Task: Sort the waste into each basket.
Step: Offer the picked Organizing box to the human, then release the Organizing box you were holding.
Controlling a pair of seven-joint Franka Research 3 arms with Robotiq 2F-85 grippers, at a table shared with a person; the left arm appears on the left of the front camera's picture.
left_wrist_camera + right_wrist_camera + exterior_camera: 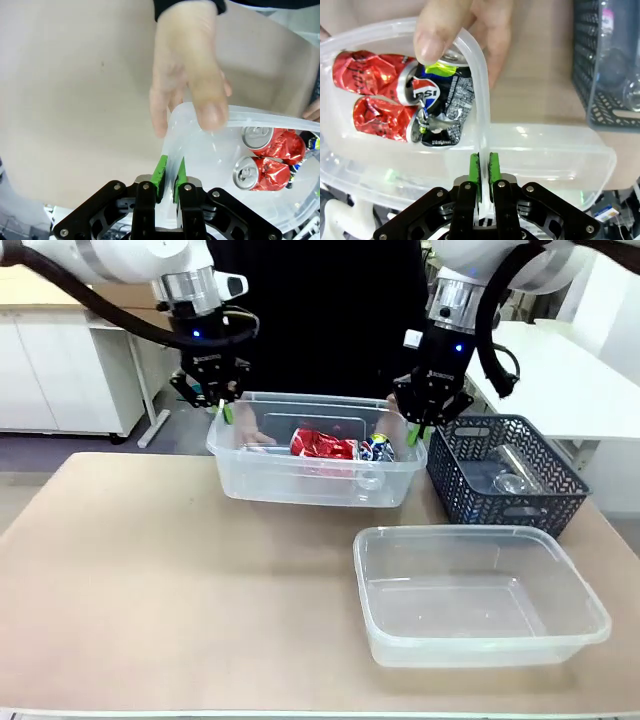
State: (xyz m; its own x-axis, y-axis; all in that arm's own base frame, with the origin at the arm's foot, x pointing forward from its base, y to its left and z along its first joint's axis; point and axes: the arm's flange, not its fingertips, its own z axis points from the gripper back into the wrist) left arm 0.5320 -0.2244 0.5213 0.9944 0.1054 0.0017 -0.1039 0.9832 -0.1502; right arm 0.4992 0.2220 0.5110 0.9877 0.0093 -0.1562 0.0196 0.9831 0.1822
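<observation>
A clear basket [262,478] at the back of the table holds crushed red cans [322,445] and a dark can [380,447]. My left gripper [225,412] is shut on its left rim [172,120], and my right gripper [416,430] is shut on its right rim [479,75]. A person's hand [190,70] grips the rim just beyond my left gripper [169,175]; another hand [450,25] pinches the rim ahead of my right gripper [484,167]. Two red cans [272,145] [367,72] and the dark can [445,100] lie inside. A second clear basket [362,552] stands empty at the front right.
A dark mesh basket [470,495] with a clear bottle [510,472] in it stands to the right of the held tub, close to my right arm; it also appears in the right wrist view [587,80]. The table's left and front are bare.
</observation>
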